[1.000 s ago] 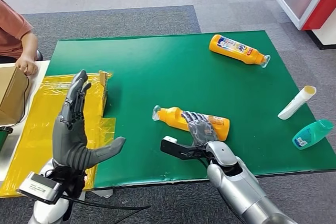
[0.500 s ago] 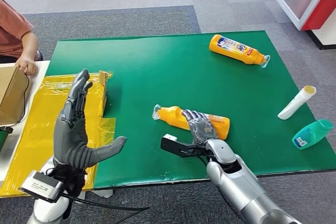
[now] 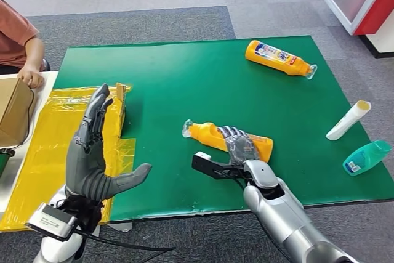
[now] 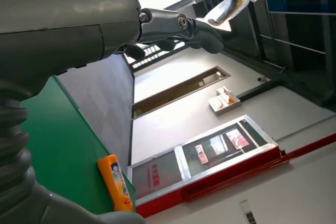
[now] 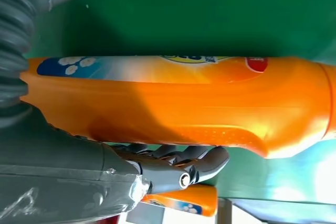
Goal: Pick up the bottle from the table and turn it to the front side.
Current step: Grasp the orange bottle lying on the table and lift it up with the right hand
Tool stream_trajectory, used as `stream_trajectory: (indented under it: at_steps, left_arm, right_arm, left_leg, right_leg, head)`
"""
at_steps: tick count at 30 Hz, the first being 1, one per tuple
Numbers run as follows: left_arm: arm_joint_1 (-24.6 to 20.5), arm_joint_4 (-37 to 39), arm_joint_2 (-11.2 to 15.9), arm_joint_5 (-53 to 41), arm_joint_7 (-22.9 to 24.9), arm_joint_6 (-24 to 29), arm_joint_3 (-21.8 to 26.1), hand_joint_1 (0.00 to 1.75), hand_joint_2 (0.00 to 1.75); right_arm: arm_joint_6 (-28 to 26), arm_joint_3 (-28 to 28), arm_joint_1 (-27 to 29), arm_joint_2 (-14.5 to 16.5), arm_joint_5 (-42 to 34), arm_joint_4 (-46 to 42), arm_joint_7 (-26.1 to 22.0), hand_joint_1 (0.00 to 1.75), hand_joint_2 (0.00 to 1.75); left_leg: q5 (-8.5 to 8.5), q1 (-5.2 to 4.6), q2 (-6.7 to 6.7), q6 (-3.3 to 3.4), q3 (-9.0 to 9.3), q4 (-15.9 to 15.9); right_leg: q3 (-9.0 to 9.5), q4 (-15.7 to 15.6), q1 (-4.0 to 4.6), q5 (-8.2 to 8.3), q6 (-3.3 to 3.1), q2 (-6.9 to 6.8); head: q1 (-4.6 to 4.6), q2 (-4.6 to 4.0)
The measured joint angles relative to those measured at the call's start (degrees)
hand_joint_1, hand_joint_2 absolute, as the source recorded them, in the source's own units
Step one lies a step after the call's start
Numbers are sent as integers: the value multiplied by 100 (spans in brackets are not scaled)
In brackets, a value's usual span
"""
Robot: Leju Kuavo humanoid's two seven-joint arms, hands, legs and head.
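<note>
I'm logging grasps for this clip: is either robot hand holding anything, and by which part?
The right robot hand is open at the near orange bottle, not gripping it; the left robot hand holds nothing.

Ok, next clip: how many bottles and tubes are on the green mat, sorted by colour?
Orange: 2, the bottle under the right hand and the far bottle
White: 1, the tube
Teal: 1, the teal bottle
Total: 4
</note>
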Motion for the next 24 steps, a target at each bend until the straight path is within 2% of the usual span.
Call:
stream_trajectory:
  at_steps: [8, 24]
  left_arm:
    - [24, 0, 0, 36, 7, -10, -6, 0, 175]
    - [80, 0, 0, 142, 7, -76, -5, 0, 175]
  right_arm:
    - [-172, -495, -38, -9, 198, 286, 82, 0, 175]
    - [-174, -980, -102, -30, 400, 528, 160, 0, 175]
  left_leg:
    - [0, -1, 0, 1, -1, 0]
    - [-1, -1, 0, 1, -1, 0]
  right_leg:
    - [1, 0, 0, 1, 0, 0]
    - [0, 0, -1, 1, 1, 0]
  head:
    - [1, 0]
    - [1, 0]
